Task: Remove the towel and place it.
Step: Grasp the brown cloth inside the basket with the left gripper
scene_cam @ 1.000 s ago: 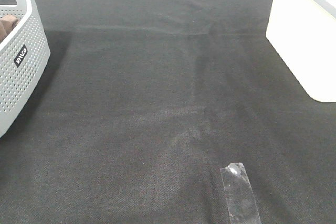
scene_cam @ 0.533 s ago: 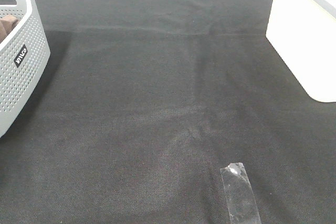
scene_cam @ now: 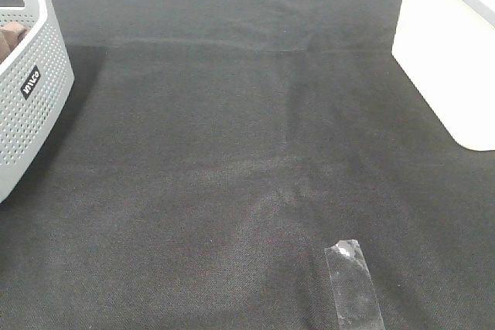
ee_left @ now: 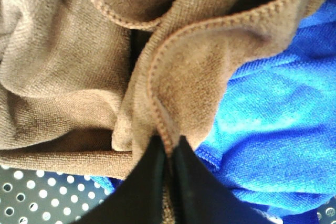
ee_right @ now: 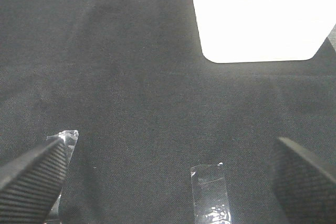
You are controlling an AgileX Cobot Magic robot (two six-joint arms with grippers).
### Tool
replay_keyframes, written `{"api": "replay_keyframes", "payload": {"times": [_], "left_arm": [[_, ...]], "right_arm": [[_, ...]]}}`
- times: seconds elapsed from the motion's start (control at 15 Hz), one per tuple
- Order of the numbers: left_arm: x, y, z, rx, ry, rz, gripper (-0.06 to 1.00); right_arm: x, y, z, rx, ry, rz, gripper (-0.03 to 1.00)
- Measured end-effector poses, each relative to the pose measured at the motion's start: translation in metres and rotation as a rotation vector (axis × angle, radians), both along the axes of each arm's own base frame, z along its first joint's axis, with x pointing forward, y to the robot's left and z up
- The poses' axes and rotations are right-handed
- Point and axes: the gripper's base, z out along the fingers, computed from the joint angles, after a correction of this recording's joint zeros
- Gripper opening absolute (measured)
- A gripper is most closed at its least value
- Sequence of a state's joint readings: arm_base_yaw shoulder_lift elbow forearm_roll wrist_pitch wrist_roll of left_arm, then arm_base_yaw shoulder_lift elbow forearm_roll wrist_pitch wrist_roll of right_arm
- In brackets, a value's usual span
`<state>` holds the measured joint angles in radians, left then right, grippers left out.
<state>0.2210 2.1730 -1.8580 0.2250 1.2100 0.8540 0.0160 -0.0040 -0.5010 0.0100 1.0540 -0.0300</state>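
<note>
One black cloth (scene_cam: 232,137) lies spread; left pincer (ee_left: 168,144) pinches towel (ee_left: 194,72).

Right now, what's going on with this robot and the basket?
The left gripper is down inside the grey basket, closed on the stitched edge of the brown towel, which lies bunched against a blue cloth. The towel has not left the basket yet. The right gripper hangs open above the black table cloth, holding nothing, near a white box.
</note>
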Motion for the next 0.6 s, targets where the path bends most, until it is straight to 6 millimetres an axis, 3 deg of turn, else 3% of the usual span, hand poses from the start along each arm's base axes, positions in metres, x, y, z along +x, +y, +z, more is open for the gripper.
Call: {"api": "replay_keyframes", "payload": {"times": [0.2,0.6], "left_arm": [[-0.002,-0.003,0.014,-0.028,-0.048,0.039,0.0],[-0.031,-0.022,0.112,-0.088,-0.297,0.078,0.0]], "right_arm": [[0.0,0.0,0.0,0.0,0.0,0.0,0.96],[0.0,0.0,0.0,0.0,0.0,0.0,0.96]]}}
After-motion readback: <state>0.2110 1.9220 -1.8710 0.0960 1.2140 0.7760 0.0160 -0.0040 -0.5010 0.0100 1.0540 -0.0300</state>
